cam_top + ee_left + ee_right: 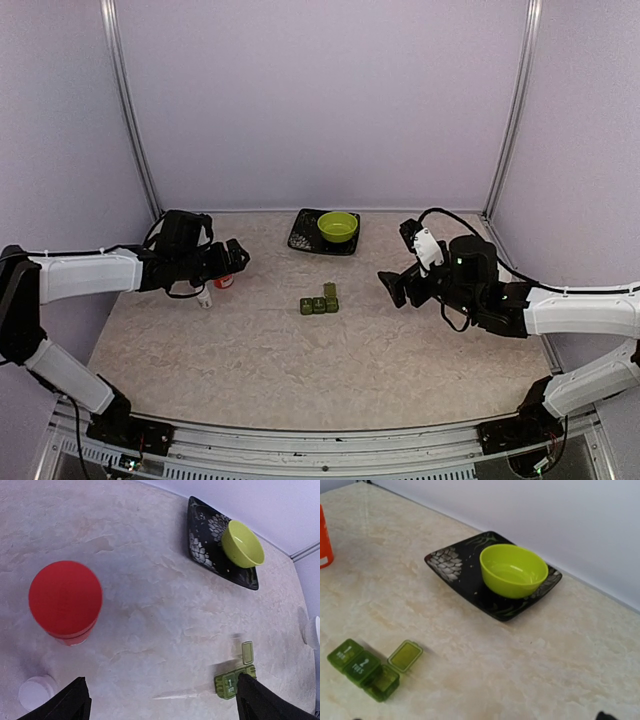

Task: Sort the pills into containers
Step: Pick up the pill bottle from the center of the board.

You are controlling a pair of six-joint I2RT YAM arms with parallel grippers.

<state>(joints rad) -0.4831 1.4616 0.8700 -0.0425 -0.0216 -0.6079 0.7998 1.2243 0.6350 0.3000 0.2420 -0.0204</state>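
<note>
Bright, even light; soft shadows

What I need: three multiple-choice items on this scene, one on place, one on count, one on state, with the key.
1. The lime bowl sits: A on the black tray; B on a wooden shelf; C inside a cardboard carton.
2. Boxes in the containers row: A two; B three; C five.
3. Their lids: A all shut; B one open; C all open.
Key: 1 A, the tray shows beneath it. 2 B, three joined boxes. 3 B, only the end lid is flipped back.
</note>
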